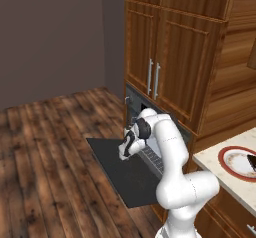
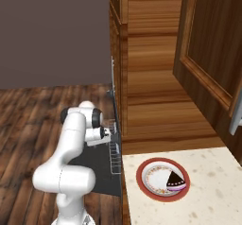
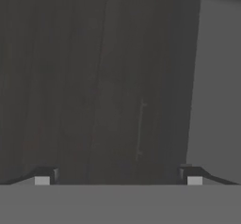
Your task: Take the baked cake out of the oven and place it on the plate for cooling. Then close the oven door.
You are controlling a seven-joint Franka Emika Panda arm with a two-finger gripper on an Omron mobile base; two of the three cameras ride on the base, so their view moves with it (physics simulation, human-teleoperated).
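I've got the end effector (image 1: pixel 123 151) hanging just above the large flat dark grey oven door (image 1: pixel 120 174), w/ its two dark tips spread wide and nothing between them. In the hand view the fingertips (image 3: pixel 43 175) sit far apart at the bottom corners, approx. at the frame edges, looking down on a dim dark surface w/ a thin pale bar on it; too murky for me to say what exactly that is.

The door lies dropped open, flat, directly below the end effector and reaching out over the dark wood plank floor (image 1: pixel 45 172). The built-in dark grey oven (image 1: pixel 134 107) is right behind the end effector, set into the tall wooden cabinets (image 1: pixel 175 57) w/ silver handles; its wire rack (image 2: pixel 114 155) pokes out just beside and a bit below the end effector in the right base view.

Off to the end effector's right side, well apart from it, is the pale speckled worktop (image 2: pixel 208 191). On it sits the round white plate w/ broad red-brown rim (image 2: pixel 163 178), and the small dark brown cake chunk (image 2: pixel 175 179) rests on that plate, toward the edge farthest from the end effector. Cake is out of the oven, door not shut.
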